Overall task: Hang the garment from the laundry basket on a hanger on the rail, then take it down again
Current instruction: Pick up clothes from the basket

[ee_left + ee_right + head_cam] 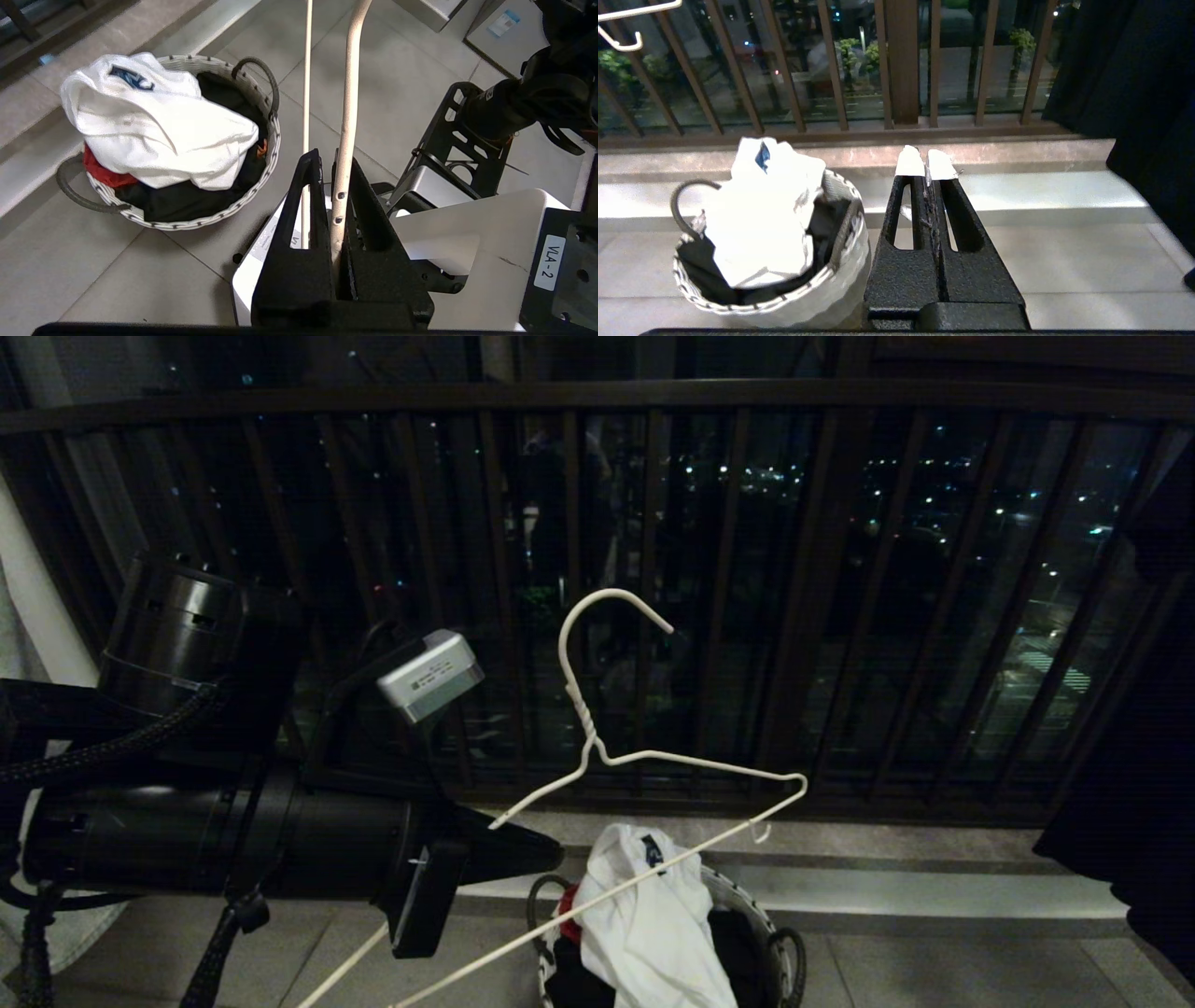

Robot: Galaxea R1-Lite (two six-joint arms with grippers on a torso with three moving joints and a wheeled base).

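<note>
Only one bit of text is actually readable: a small white sticker (550, 255) saying "VLA-2", stuck on a black part of the robot's body, seen from the left wrist. A blue-and-white label (502, 22) sits on a grey box, and the silver module (430, 674) has print too, both too small to read.

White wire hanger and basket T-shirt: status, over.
Left gripper shut on thin white wire hanger. Right gripper shut, empty. White T-shirt heaped in round woven laundry basket. Nothing blocking.

Laundry basket (747, 905) on grey tiled floor (934, 971)
</note>
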